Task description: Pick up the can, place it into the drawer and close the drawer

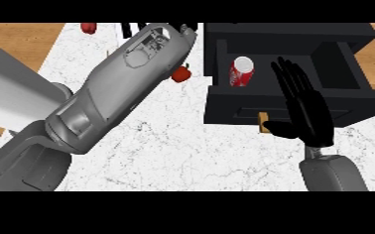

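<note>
Can and drawer are the things to watch, but nearest is the right hand (307, 110). Its fingers are pointing up, straight and slightly spread, over the front of the black drawer (234, 110). The drawer is standing open on the white counter (176, 148). The red can (242, 71) is sitting upright inside it, at the left side. A red pepper (181, 74) is lying just left of the drawer. Farther off, the left hand (132, 29) is showing only fingertips past its big grey arm, so nobody can tell its shape.
</note>
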Controlling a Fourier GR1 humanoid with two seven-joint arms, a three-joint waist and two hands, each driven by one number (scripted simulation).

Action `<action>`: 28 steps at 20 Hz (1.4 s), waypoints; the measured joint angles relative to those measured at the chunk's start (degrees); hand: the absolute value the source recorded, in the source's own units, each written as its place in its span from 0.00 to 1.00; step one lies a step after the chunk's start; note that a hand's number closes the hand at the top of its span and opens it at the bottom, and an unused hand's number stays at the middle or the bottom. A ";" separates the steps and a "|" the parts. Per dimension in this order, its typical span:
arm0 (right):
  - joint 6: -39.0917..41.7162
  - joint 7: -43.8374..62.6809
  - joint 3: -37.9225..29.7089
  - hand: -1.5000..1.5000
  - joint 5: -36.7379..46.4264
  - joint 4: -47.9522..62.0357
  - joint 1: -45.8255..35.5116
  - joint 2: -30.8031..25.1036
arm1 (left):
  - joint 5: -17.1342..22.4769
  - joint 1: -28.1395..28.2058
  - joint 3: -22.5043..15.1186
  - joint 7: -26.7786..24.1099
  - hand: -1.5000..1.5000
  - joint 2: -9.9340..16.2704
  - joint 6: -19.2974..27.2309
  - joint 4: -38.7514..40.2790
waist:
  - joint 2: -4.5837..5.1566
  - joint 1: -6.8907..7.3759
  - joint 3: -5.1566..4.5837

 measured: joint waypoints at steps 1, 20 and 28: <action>-0.46 0.19 -0.52 0.00 0.46 1.96 -1.64 0.13 | -0.34 0.67 -0.01 0.50 0.00 1.00 -0.55 -0.87 | -0.01 0.03 -0.05; -19.00 -3.02 -9.68 0.00 7.36 37.67 -24.52 -0.16 | -4.01 10.33 -0.69 12.61 0.00 15.22 -2.13 -21.76 | -0.28 2.10 -0.77; -27.60 -2.14 -13.18 0.00 8.88 52.92 -34.88 0.37 | -5.35 17.68 -0.83 13.39 0.00 18.76 -2.83 -29.85 | 0.52 2.59 -0.08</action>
